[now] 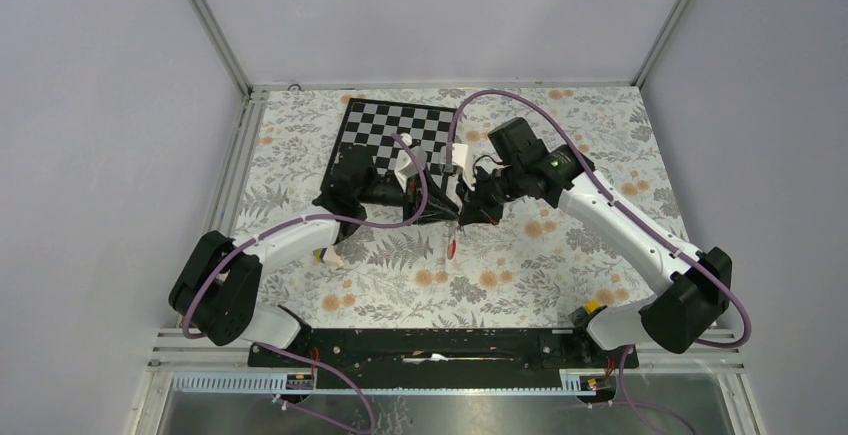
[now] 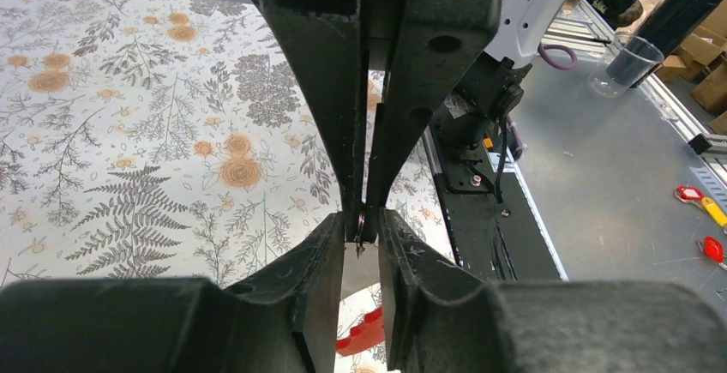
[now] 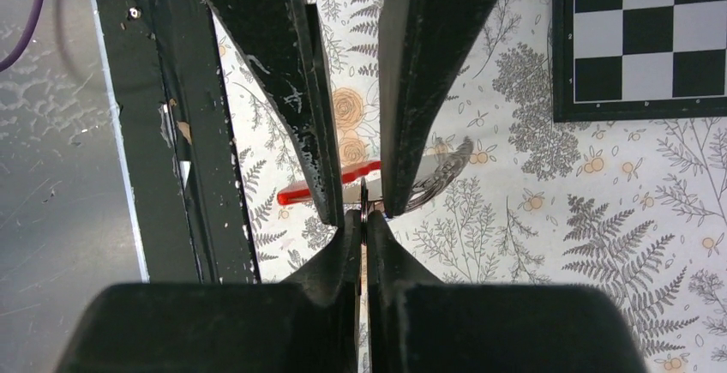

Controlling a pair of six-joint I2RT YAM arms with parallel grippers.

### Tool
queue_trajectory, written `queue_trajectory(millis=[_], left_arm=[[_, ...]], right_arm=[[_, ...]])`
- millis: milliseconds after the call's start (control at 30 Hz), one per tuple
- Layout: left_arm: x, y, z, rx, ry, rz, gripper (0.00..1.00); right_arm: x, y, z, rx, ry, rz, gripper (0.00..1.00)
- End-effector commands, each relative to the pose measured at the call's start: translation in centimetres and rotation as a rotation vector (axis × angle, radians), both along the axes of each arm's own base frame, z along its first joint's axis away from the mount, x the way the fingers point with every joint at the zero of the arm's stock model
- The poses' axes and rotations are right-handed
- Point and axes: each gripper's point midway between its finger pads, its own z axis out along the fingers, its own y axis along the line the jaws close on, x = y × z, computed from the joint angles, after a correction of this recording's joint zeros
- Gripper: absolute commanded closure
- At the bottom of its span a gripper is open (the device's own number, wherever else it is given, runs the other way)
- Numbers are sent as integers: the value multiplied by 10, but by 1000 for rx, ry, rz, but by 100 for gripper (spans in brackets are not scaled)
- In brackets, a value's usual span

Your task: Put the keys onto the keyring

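Note:
Above the floral table both grippers meet tip to tip. My right gripper (image 3: 363, 219) (image 1: 468, 210) is shut on a thin dark metal ring (image 3: 363, 206), seen edge-on. The keyring's red strap (image 3: 296, 191) (image 1: 453, 247) and grey strap (image 3: 441, 171) hang from that ring, so the ring looks like part of the keyring. My left gripper (image 2: 362, 225) (image 1: 447, 213) faces it with its jaws a little apart, on either side of the right fingertips (image 2: 383, 193). The red strap (image 2: 367, 330) shows below the gap. The keys are out of view.
A chessboard (image 1: 385, 125) lies behind the grippers. A small yellow-and-white wedge (image 1: 330, 255) lies by the left arm. The black base rail (image 1: 430, 345) runs along the near edge. A clear cup (image 2: 621, 69) stands off the table.

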Motion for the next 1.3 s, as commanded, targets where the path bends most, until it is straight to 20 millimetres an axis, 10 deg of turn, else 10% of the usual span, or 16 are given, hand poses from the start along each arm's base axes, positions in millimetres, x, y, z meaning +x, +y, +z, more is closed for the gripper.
queue_trajectory(millis=[0, 333, 700, 1267], left_arm=[[3, -5, 15, -18, -79, -4, 77], [0, -4, 6, 8, -85, -17, 100], [-6, 7, 37, -133, -52, -3, 100], [-8, 9, 45, -196, 6, 1, 100]], right_arm=[[6, 6, 19, 30, -28, 3, 100], [8, 3, 19, 24, -58, -4, 100], [15, -3, 33, 84, -158, -66, 73], [4, 4, 52, 179, -195, 10, 74]])
